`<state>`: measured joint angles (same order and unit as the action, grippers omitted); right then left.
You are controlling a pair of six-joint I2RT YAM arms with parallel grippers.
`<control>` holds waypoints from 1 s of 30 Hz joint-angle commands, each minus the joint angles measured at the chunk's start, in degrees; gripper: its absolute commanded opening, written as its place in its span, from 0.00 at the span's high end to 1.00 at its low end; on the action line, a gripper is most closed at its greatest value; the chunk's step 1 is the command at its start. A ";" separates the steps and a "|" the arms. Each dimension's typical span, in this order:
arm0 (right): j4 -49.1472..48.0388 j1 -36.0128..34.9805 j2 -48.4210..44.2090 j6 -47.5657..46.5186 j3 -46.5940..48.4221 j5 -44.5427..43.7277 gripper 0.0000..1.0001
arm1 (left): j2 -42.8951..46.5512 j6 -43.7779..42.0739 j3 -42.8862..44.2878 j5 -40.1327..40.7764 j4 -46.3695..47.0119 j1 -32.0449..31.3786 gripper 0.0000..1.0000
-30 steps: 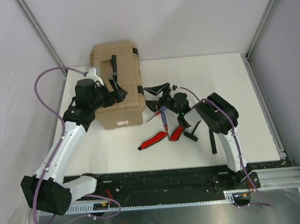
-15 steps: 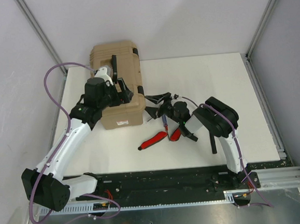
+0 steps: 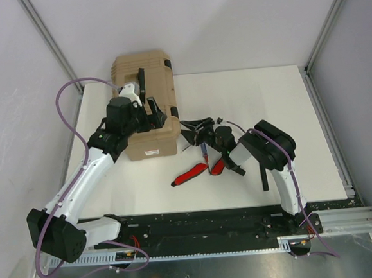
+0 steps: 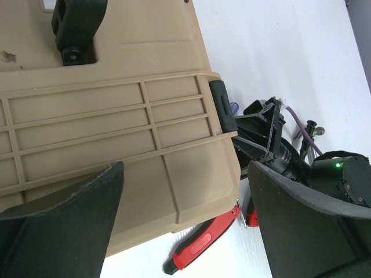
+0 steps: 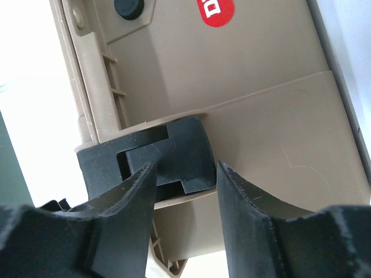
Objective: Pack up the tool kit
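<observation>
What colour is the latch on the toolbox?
Black latch against the tan toolbox; the right wrist view shows it best.

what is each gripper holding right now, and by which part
The left gripper holds nothing, jaws open above the toolbox lid. The right gripper has its jaws either side of the black latch; whether they clamp it cannot be told.

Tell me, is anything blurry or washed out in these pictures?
Top external: evenly lit and sharp, only faint shadows beside the toolbox. Left wrist: toolbox sharp, the near fingers dark and soft. Right wrist: the left edge is blown out white; the black latch is crisp.
</observation>
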<state>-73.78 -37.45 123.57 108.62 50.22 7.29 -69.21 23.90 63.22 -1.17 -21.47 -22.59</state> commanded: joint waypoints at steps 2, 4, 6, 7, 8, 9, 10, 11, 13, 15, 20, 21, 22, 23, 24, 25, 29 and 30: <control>-17.98 0.17 -3.93 -0.63 1.81 -1.49 0.58 | -1.14 -0.16 -3.54 -0.21 -6.39 -1.17 0.06; -17.98 0.49 -4.34 -1.73 2.01 -1.09 0.63 | -1.05 -0.43 -4.13 0.19 -6.36 -1.35 0.06; -17.98 0.75 -4.79 -2.60 2.06 -0.60 0.67 | -0.91 -0.76 -4.83 0.75 -6.36 -1.61 0.06; -18.02 0.99 -4.94 -2.92 2.07 -0.38 0.68 | -0.92 -0.82 -5.16 0.78 -6.37 -1.64 0.06; -18.05 1.12 -5.06 -3.21 2.07 -0.23 0.68 | -0.88 -0.85 -5.45 0.76 -6.38 -1.70 0.06; -18.06 1.18 -5.12 -3.44 2.08 -0.11 0.67 | -0.86 -0.86 -5.73 0.79 -6.34 -1.82 0.06; -18.02 1.17 -5.02 -3.52 2.17 0.03 0.62 | -0.85 -0.87 -5.91 0.80 -6.32 -1.87 0.06; -18.00 1.12 -4.79 -3.24 2.25 0.02 0.54 | -0.84 -0.87 -6.00 0.81 -6.35 -1.95 0.06; -17.98 0.64 -4.18 -2.54 2.32 -0.32 0.39 | -0.91 -0.83 -6.05 0.77 -6.33 -2.05 0.06; -17.98 -0.01 -3.68 -1.66 2.34 -1.00 0.30 | -1.16 -0.69 -6.04 0.63 -6.35 -2.14 0.06; -18.02 -1.97 -2.56 -0.35 4.37 -2.67 0.28 | -1.52 -0.18 -6.16 0.26 -6.32 -2.32 0.05; -18.00 -2.38 -2.33 -0.08 5.16 -2.96 0.29 | -1.53 0.04 -6.21 0.01 -6.31 -2.34 0.05; -17.99 -2.90 -2.13 0.06 5.90 -3.36 0.30 | -1.62 0.24 -6.33 -0.24 -6.35 -2.40 0.05; -18.03 -3.42 -1.90 0.25 6.63 -3.79 0.30 | -1.67 0.43 -6.52 -0.46 -6.37 -2.52 0.05; -18.00 -4.04 -1.69 0.40 7.21 -4.40 0.31 | -1.74 0.61 -6.70 -0.66 -6.33 -2.66 0.05; -17.99 -4.52 -1.59 0.47 7.72 -4.88 0.33 | -1.82 0.75 -6.84 -0.80 -6.32 -2.83 0.05; -18.11 -5.60 -2.02 0.28 8.56 -6.22 0.41 | -2.16 1.15 -7.21 -1.02 -6.32 -3.45 0.05; -18.13 -5.61 -2.19 0.02 8.62 -6.36 0.44 | -2.20 1.15 -7.22 -0.98 -6.31 -3.61 0.05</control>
<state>-70.28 -40.03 122.87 107.81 53.45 0.95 -68.34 22.92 59.92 0.27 -16.56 -24.45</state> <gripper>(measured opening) 0.661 0.945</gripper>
